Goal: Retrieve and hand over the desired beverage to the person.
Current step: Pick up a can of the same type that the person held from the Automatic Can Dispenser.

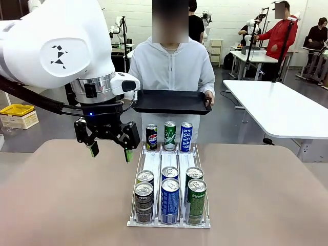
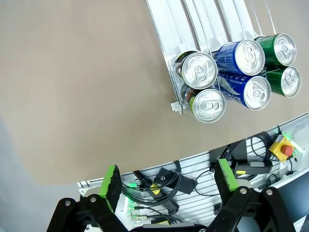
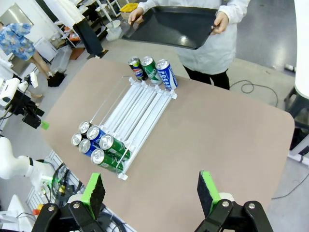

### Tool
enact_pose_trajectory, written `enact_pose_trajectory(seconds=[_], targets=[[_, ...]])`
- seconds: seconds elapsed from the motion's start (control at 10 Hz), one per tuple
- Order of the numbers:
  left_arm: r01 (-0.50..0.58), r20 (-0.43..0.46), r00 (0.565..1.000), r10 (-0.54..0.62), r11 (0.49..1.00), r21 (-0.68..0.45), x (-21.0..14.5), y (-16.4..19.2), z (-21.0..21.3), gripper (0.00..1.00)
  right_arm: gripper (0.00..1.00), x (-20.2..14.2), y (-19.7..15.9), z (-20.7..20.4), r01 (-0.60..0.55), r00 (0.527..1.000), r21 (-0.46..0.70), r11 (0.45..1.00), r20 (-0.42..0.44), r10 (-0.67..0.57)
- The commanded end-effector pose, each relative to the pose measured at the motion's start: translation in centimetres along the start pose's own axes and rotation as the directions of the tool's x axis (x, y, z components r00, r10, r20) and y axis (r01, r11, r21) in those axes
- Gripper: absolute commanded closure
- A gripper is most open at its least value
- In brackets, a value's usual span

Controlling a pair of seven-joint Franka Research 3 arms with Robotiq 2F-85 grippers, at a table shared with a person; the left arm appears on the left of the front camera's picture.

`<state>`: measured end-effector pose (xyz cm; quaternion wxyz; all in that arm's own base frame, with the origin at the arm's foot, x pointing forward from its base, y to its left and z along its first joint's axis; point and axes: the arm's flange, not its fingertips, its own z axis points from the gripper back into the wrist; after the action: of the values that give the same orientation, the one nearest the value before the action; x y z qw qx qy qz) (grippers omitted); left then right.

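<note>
Just right of left end effector [image 1: 110,154], racked cans [image 1: 169,197], person [image 1: 171,66] beyond

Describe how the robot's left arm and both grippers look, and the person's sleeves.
The left arm is glossy white with a black geometric logo, a silver wrist ring and a black cable. The left gripper and right gripper are black with green pads. The person's sleeves are white.

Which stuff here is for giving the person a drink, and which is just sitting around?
For the job: drink cans, white rack, black tray, person in white, left end effector.
Just lying about: yellow box, white side table.
</note>
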<state>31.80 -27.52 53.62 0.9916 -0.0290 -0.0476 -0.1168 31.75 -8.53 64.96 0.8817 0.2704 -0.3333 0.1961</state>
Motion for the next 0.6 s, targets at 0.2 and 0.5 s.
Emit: enact_pose_trajectory(seconds=[0.2,0.5], targets=[[-0.111,0.010,0.994,0.111,0.994,0.016,0.3,-4.6,-3.2,0.00,0.00,0.1,-0.2,-0.1,-0.006,1.000,0.029,1.000,0.012,0.006],[-0.165,-0.040,0.985,0.165,0.986,0.019,0.5,-5.6,-6.6,0.00,0.00,0.1,-0.2,-0.1,-0.006,1.000,0.029,1.000,0.012,0.006]])
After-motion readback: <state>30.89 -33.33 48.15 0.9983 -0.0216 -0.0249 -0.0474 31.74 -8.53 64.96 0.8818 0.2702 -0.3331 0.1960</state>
